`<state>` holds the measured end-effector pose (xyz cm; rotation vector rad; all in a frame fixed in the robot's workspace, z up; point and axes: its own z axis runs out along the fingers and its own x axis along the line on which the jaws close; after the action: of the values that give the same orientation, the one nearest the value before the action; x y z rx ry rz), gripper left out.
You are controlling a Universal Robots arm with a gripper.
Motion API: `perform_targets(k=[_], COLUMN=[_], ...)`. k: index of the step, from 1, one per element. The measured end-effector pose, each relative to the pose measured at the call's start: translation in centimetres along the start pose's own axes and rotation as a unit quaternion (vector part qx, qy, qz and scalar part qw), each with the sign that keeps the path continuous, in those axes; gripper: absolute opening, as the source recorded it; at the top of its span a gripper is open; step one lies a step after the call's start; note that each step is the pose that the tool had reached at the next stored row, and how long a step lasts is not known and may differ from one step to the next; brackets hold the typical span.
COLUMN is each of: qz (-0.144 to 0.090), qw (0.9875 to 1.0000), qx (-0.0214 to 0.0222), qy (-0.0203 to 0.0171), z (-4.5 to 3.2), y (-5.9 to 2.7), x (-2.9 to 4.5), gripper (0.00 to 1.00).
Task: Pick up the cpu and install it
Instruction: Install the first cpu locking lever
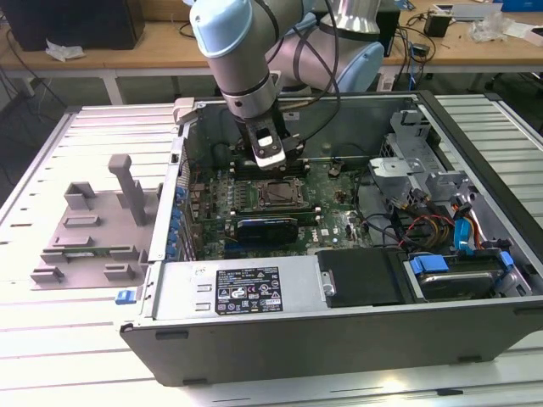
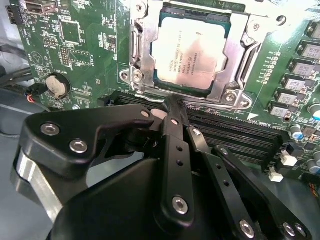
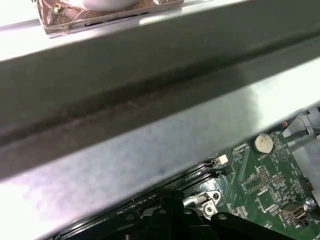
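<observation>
Cpu [image 2: 187,52] sits in its socket [image 2: 240,45], small print on its lid; gripper [image 2: 172,107] beside it, fingers together, holding nothing

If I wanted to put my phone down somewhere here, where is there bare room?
The slatted table is bare in front of the grey fixture, beside the computer case. Inside the case is crowded: the gripper hangs above the cpu among boards and cables.

surface: pale slatted metal table [image 1: 475,373] | behind: wooden workbench [image 1: 127,52], cables, clutter
</observation>
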<state>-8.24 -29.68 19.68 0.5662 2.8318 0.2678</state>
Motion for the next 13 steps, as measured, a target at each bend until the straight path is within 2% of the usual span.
perform_targets(k=[6, 13], qz=[0.0, 0.0], qw=[1.0, 1.0], qx=[0.0, -0.0002], qy=[0.0, 0.0], z=[-0.62, -0.61], y=[0.16, 0.31], x=[-0.15, -0.08], gripper=[0.11, 0.11])
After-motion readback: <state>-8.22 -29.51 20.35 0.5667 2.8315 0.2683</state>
